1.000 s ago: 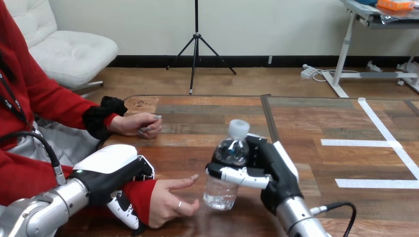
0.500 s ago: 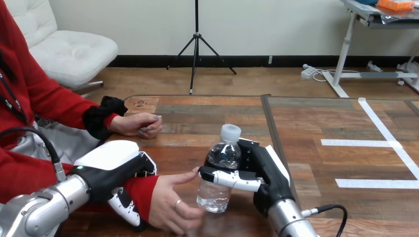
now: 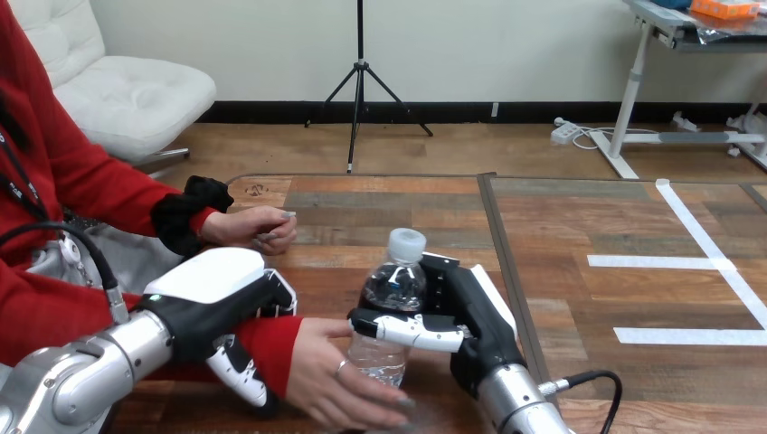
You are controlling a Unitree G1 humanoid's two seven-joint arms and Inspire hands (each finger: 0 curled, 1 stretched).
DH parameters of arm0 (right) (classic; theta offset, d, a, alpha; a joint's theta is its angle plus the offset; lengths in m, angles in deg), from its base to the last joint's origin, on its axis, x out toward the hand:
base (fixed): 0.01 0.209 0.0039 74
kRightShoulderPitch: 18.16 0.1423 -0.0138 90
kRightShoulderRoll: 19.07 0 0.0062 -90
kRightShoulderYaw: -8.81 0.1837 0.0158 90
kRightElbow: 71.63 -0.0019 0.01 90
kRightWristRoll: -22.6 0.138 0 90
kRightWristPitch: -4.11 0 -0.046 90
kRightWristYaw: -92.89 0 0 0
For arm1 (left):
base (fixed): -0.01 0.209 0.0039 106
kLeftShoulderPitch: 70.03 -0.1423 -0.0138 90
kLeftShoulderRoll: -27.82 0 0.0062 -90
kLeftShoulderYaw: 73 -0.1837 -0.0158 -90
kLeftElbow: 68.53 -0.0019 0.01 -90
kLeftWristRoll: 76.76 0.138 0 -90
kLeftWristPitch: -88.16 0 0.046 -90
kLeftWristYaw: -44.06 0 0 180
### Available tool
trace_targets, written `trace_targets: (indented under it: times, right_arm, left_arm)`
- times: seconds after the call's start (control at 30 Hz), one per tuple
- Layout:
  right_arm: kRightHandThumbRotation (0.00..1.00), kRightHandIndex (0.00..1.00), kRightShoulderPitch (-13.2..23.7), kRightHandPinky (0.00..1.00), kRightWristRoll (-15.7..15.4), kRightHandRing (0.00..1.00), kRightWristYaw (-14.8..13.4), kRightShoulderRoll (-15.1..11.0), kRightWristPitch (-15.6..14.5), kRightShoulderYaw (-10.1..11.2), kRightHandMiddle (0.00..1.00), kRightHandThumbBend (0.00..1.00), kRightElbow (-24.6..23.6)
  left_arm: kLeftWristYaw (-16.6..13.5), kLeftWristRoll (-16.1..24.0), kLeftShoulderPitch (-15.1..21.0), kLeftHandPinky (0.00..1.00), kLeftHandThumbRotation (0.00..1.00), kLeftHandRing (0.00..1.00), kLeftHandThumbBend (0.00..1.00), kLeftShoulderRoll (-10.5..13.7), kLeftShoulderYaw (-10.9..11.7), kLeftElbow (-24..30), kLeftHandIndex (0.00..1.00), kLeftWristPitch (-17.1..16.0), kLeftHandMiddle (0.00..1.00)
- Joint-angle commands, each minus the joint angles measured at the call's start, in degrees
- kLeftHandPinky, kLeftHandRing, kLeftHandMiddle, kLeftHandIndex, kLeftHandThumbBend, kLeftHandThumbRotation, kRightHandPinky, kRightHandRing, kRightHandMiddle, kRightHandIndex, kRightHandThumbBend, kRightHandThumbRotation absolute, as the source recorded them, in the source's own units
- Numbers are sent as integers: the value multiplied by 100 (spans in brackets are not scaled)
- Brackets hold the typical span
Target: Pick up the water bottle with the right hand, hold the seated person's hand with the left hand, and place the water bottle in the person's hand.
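Observation:
A clear water bottle (image 3: 392, 289) with a white cap stands upright, a little left of the table's middle near its front edge. My right hand (image 3: 461, 321) is shut on it, thumb and fingers curled round its middle. The person's hand (image 3: 336, 378) at the lower left lies open, its palm against the bottle's lower part. My left hand (image 3: 222, 303) is shut on the person's wrist, over the red sleeve, with its thumb curled below. The person's other hand (image 3: 253, 227) rests further back on the table.
White tape lines (image 3: 714, 262) mark the wooden table (image 3: 579, 226) at the right. The table's far edge runs behind the person's resting hand.
My right hand has carried the bottle leftward and toward the person's open hand, which now touches it. My left hand has shifted slightly right along with the person's wrist.

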Motion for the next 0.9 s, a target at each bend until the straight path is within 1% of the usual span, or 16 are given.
trace_targets:
  times: [0.0,0.1,0.2,0.3,0.4,0.5,0.6,0.73,0.8,0.87]
  right_arm:
    - [0,43,900,35,80,40,-150,555,465,-95,44,90,-474]
    - [0,43,871,35,108,40,-153,582,464,-136,44,90,-520]
    - [0,43,841,35,127,40,-187,613,479,-187,44,90,-567]
    - [0,43,808,35,214,40,-161,664,473,-222,44,90,-627]
    - [0,43,760,35,250,40,-160,687,449,-256,44,90,-713]
    - [0,43,727,35,326,40,-136,723,476,-270,44,89,-771]
    - [0,43,683,35,309,40,-193,744,452,-301,43,89,-887]
    - [0,43,609,35,206,40,-272,744,532,-382,43,88,-1069]
    - [0,43,591,35,212,40,-265,742,532,-410,43,87,-1121]
    - [0,43,520,36,237,40,-267,768,466,-465,43,87,-1282]
  left_arm:
    - [-119,-558,1088,27,0,32,88,-430,338,1001,38,-109,37]
    - [-77,-635,1141,28,0,32,88,-457,340,993,38,-125,38]
    - [-61,-609,1217,28,0,32,88,-467,329,935,38,-149,38]
    - [75,-677,1269,28,0,33,89,-484,343,1023,38,-29,38]
    - [55,-680,1322,28,0,32,90,-481,344,937,38,-143,38]
    - [94,-703,1359,28,0,32,92,-495,355,926,38,-109,38]
    - [55,-752,1433,28,0,32,93,-491,355,770,37,-331,37]
    - [24,-660,1462,28,0,32,94,-472,350,762,37,-290,37]
    - [-19,-623,1482,28,0,32,93,-469,341,730,38,-333,37]
    - [-34,-568,1491,28,0,32,92,-458,331,738,38,-318,38]
